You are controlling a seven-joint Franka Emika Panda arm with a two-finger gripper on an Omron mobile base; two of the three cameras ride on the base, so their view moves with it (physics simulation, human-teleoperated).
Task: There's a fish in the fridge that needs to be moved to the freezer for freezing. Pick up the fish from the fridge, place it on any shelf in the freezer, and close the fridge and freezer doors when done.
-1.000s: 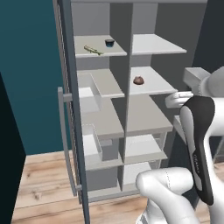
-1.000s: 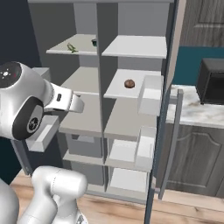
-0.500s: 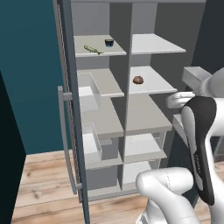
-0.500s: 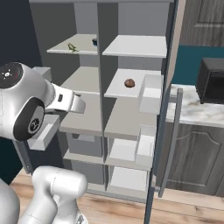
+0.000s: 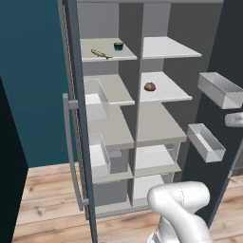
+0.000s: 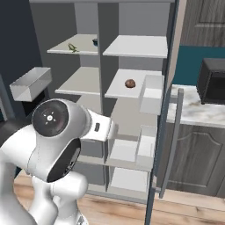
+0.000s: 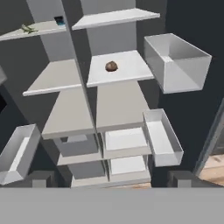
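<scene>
1. My pincer [image 7: 111, 178], lower edge of the hand view: its two dark fingertips [image 7: 39, 178] stand wide apart, one at each lower corner, with nothing between them.

2. Tall slate-grey side-by-side appliance [image 5: 138, 71], centre frame: both doors swung open. In the left base view the left door [image 5: 78, 142] is edge-on with its pale grey bar handle [image 5: 71, 152] at left. In the right base view the right door [image 6: 169, 88] stands edge-on at right. Door fronts are turned away, so I cannot tell which half is the freezer.

3. Clear box-like bins: an upper one [image 7: 177, 63] and a lower one [image 7: 159, 138] on the right door, and one [image 7: 17, 153] at lower left.

4. Light grey shelves: a small round brown item [image 5: 150, 86] sits on the second shelf of the right compartment.

5. Top shelf of the left compartment, farthest: a thin olive-green elongated item [image 5: 100, 53], possibly the fish but too small to confirm, lies beside a small dark cup [image 5: 118, 46], apart from it.
</scene>
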